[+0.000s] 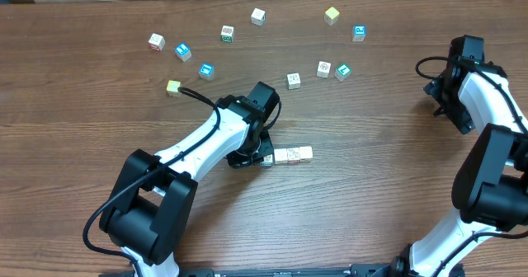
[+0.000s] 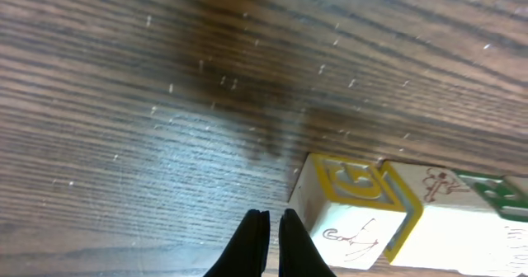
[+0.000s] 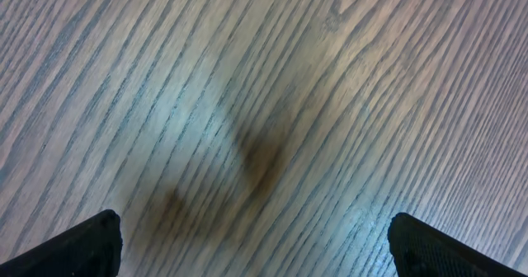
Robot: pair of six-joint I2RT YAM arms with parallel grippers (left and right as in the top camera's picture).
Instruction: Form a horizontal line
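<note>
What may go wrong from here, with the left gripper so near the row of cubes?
1. The left gripper is shut, and its fingertips stand close beside the end cube of the horizontal line. Pulling away at a slant may nudge that cube and bend the row.
2. In the overhead view the left arm partly covers that end of the row, so a small gap or twist there may go unnoticed.

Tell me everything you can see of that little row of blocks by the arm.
The row of blocks lies flat on the wooden table, a short straight line of small pale cubes set face to face. Close up, their faces carry printed drawings, with yellow and green borders. The left pincer, shut, sits at one end, gripping nothing.
</note>
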